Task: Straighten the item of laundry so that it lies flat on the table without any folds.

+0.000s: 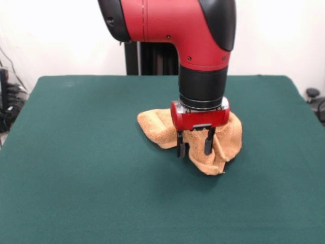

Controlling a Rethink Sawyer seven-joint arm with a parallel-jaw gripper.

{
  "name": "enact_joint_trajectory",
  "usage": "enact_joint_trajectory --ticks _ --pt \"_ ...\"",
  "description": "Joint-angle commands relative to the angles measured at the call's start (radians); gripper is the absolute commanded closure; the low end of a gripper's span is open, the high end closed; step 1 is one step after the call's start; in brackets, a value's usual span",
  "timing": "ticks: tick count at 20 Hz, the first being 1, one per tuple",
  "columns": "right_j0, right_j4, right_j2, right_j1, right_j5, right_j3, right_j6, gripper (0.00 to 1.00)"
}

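Progress: the task is at an early stage, by my judgement. The towel [167,129] is not flat; it lies bunched in a heap with several folds, and none of its edges reads as a straight line. No part of it appears spread out yet. Everything remains to be done: the folds must be opened and the cloth drawn out to lie in a single layer.

Location: the towel sits on the table [76,178] near its middle, slightly right of centre, with bare green surface all round it and well clear of every edge.

Condition of the towel: orange-tan terry cloth, crumpled. A lobe spreads out to the left of the arm; a thicker mass lies to the right and runs toward the near side, ending in a folded point. A crease or hem runs along that near-right part. No tag can be made out.

Gripper [195,143]: it hangs straight down over the heap, its two dark fingers [180,145] spread apart with a visible gap. Cloth shows between and behind them. Whether the tips touch the towel or stand just above it cannot be told. It does not appear to be pinching anything.
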Motion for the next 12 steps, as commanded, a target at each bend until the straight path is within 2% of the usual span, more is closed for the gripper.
enact_joint_trajectory --ticks 1,12 --pt "0.041 -0.043 0.038 0.024 0.057 -0.011 0.038 0.00" --pt "0.008 -0.036 0.087 0.007 -0.017 0.009 0.035 0.00"
